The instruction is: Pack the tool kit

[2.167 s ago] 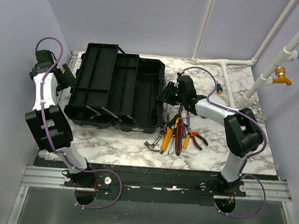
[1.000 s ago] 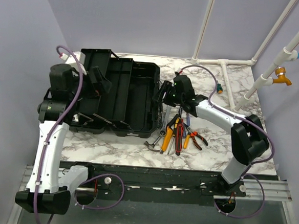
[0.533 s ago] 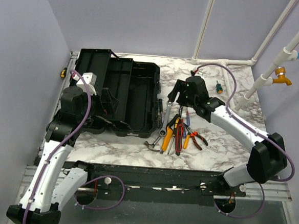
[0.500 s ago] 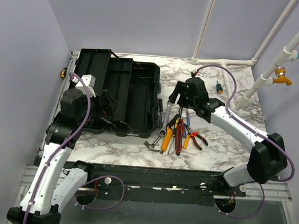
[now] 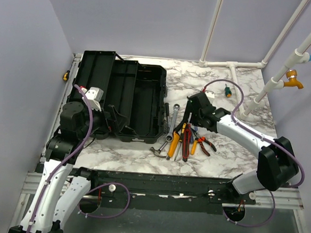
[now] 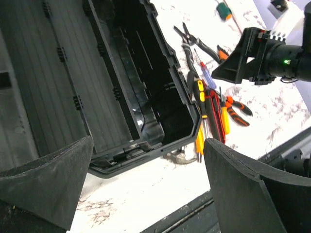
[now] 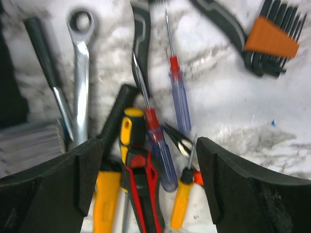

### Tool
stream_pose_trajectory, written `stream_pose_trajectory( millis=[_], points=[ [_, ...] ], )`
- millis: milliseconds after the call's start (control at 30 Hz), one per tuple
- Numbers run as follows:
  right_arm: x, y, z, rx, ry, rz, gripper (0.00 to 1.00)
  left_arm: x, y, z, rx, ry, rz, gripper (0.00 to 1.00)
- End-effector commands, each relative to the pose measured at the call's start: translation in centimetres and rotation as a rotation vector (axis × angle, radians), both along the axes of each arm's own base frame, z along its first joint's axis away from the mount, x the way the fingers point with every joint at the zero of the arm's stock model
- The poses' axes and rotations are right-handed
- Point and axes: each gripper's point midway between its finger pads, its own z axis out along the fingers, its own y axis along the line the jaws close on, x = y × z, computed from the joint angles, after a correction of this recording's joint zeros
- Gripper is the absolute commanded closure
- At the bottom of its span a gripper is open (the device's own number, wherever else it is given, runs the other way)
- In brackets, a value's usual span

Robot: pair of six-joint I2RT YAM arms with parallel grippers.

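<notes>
Toolbox (image 5: pixel 126 88) lies open at the left rear of the marble table (image 5: pixel 242 101), trays folded out, deep well showing nothing inside; no tool appears packed yet. Hand tools sit in a loose heap just right of the box's near corner. Right gripper (image 7: pixel 148 145) hangs over that heap, jaws spread wide, nothing between them. Under it: a ring wrench (image 7: pixel 80 73), two red-and-clear screwdrivers (image 7: pixel 177 92), a yellow-and-black handle (image 7: pixel 129 131), and an orange-holdered hex key set (image 7: pixel 269 39) off to one side. Left gripper (image 6: pixel 146 160) is also spread wide and empty, poised at the box's near side, looking across it. The handles touch and overlap, so closing here could pinch two tools at once or drag a neighbour out of place. The thin screwdriver shafts look apt to roll or slip from the pads. The wrench lies flat on the stone, leaving little edge to catch. The hammer (image 5: pixel 157 150) sits close against the box's near corner, awkward to reach. The right wrist view is blurred, so aim is uncertain. The left arm beside the box could foul a carry into the well.
</notes>
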Motion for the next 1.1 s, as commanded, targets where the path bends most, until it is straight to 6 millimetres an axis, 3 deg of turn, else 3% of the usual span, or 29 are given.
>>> stream_pose_trajectory(
  millis=[0, 167, 200, 333, 567, 667, 833, 967, 1067],
  points=[
    [-4.4, 0.0, -1.8, -0.056, 0.095, 0.059, 0.16, -1.5, -1.3, -0.2, 0.013, -0.038, -0.121, 0.01],
    [-6.9, 0.6, -3.8, -0.020, 0.163, 0.064, 0.24, -1.6, -1.1, 0.9, -0.007, -0.130, -0.098, 0.01],
    [-7.4, 1.2, -4.1, 0.001, 0.163, 0.077, 0.29, -1.7, -1.1, 0.9, -0.009, -0.139, -0.100, 0.01],
    [-9.0, 1.4, -6.1, 0.012, 0.191, 0.065, 0.34, -2.1, -1.3, 0.3, -0.006, -0.140, -0.115, 0.01],
    [-9.3, 2.1, -7.6, 0.040, 0.206, 0.082, 0.39, -2.6, -1.4, 0.2, -0.006, -0.158, -0.127, 0.02],
    [-9.1, 2.3, -7.7, 0.038, 0.207, 0.087, 0.53, -2.7, -1.3, 0.2, -0.002, -0.162, -0.120, 0.01],
    [-8.5, 2.2, -5.0, 0.048, 0.158, 0.074, 0.76, -2.9, -1.1, 0.4, -0.002, -0.176, -0.113, 0.02],
    [-7.5, 3.6, -0.6, 0.128, 0.082, 0.093, 0.88, -3.0, -0.9, 0.5, -0.003, -0.186, -0.101, 0.02],
    [-6.6, 5.6, 3.1, 0.216, 0.013, 0.158, 0.89, -3.0, -1.0, 0.4, -0.004, -0.183, -0.104, 0.02]
  ],
)
